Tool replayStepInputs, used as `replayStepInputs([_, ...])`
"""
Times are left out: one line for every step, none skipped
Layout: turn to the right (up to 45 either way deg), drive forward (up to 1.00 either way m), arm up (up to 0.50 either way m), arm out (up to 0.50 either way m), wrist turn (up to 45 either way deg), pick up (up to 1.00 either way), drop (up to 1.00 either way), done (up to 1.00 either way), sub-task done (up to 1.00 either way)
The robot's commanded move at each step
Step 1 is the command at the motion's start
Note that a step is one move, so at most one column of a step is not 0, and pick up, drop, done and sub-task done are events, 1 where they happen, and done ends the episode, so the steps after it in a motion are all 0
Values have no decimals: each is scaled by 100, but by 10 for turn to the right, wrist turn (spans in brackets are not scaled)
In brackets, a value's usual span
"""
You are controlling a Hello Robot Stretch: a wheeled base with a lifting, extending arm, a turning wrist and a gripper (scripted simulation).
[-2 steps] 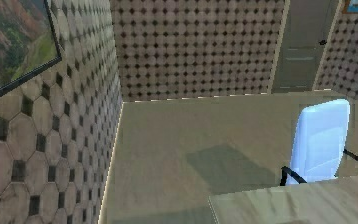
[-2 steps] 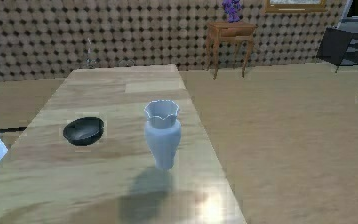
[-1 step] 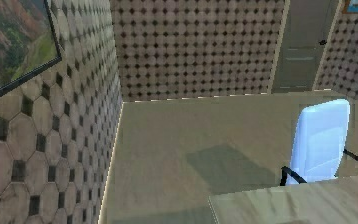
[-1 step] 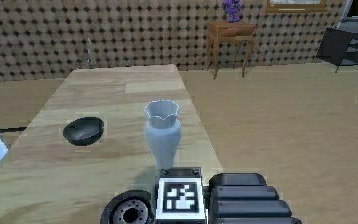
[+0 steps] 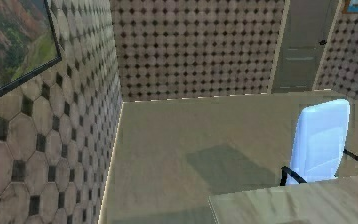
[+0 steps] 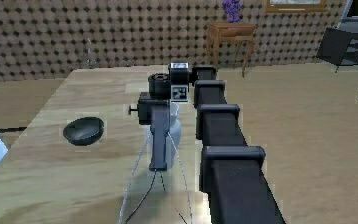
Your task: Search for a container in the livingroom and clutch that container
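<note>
Wall picture (image 5: 17,45): we count one, framed, on the patterned wall well off to the left of the table (image 5: 287,205).
Door (image 5: 307,45): one, in the far wall, well beyond the table.
Office chair (image 5: 322,140): one, white, drawn up just beside the table's edge.
Dark bowl (image 6: 84,130): one, the container we are after, resting on the table's top towards the arm side view's left.
Gripper (image 6: 155,175): one, over the table, to the right of the bowl and apart from it. We count two thin fingers but cannot tell their spread. We see a white, translucent object on the table behind them, but they hold nothing.
White squares (image 6: 178,91): two, at the arm's (image 6: 222,130) end, above the table.
Side table (image 6: 232,40): one, small and wooden, by the wall beyond the table.
Dark cabinet (image 6: 347,45): one, beyond the table's right.
</note>
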Motion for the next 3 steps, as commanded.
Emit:
replayStepInputs([0,0,0,0,450,0,0,0,0])
replayStepInputs([0,0,0,0,450,0,0,0,0])
replayStepInputs([0,0,0,0,450,0,0,0,0])
